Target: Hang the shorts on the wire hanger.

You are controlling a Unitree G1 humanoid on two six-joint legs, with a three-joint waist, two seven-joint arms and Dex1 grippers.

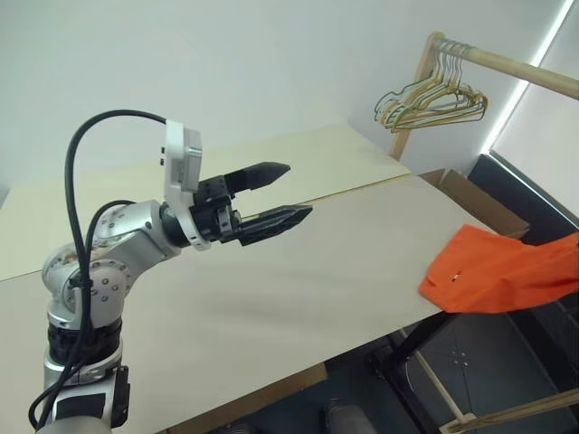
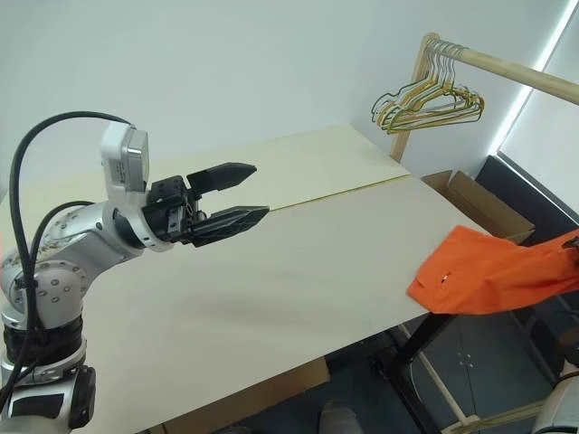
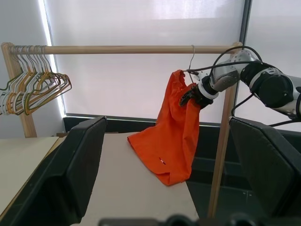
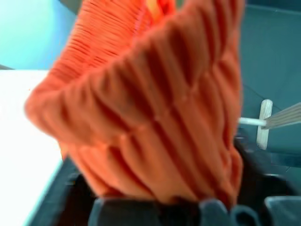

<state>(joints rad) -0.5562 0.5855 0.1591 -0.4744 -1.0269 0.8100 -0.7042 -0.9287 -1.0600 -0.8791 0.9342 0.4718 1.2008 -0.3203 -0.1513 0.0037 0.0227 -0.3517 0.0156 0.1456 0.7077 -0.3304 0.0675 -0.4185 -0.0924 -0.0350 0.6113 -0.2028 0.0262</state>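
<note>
The bright orange shorts (image 3: 176, 132) hang from the thin wire hanger (image 3: 192, 55), whose hook sits on the wooden rail (image 3: 131, 49). Their lower end rests on the table's right corner (image 1: 493, 271). My right gripper (image 3: 188, 98) is at the upper part of the shorts beside the hanger. In the right wrist view its fingers stand wide apart with the gathered waistband (image 4: 155, 117) bunched between them. My left gripper (image 1: 298, 190) hovers open and empty above the middle of the table, pointing towards the rack.
A bunch of gold and dark hangers (image 1: 432, 101) hangs at the rail's far end. A cardboard box (image 1: 470, 194) sits behind the table's right edge. The beige table (image 1: 271, 298) spreads under my left arm. The rack's wooden post (image 3: 220, 160) stands beside the shorts.
</note>
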